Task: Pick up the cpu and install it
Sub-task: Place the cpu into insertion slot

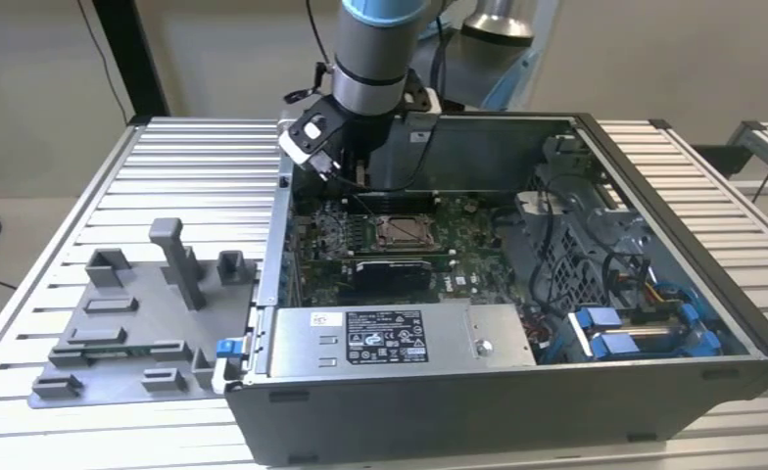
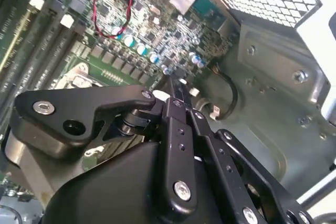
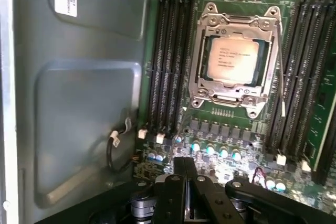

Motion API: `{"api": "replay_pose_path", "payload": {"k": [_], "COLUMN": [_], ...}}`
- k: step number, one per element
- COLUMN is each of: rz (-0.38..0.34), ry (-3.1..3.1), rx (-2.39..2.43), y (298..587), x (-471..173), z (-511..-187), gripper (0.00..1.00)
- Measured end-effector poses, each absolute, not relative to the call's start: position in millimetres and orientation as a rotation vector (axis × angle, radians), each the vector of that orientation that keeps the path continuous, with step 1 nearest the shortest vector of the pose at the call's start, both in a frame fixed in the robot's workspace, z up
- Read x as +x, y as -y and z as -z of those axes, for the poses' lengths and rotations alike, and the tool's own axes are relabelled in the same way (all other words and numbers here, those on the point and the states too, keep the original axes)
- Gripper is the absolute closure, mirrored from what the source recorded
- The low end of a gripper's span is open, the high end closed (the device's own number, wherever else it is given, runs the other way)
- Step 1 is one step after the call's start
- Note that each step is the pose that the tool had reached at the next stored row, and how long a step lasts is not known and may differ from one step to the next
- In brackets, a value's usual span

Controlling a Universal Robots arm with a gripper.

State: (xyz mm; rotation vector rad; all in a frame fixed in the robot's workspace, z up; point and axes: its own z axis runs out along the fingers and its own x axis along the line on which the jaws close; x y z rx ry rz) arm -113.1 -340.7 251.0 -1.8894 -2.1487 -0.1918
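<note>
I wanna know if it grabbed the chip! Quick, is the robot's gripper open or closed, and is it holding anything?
Gripper: looks closed, holding nothing; the small flat square silvery cpu lies in the square metal-framed socket.

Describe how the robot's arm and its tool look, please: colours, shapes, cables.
The arm is a round silver-grey tube with a light blue band at its top. A thin black cable runs beside it. Near the wrist sits a black bracket with a white edge. The tool is black, built of flat jointed bars held by silver screws.
</note>
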Motion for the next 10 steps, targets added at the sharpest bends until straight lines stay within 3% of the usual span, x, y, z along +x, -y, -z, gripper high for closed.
{"api": "replay_pose_path", "payload": {"k": [5,10], "rz": [0.253,0.258], "ry": [2.131,2.128], "rx": [-1.865,-1.863], "y": [352,358], "x": [-114,-114], "z": [-249,-249], "gripper": [1.00,1.00]}}
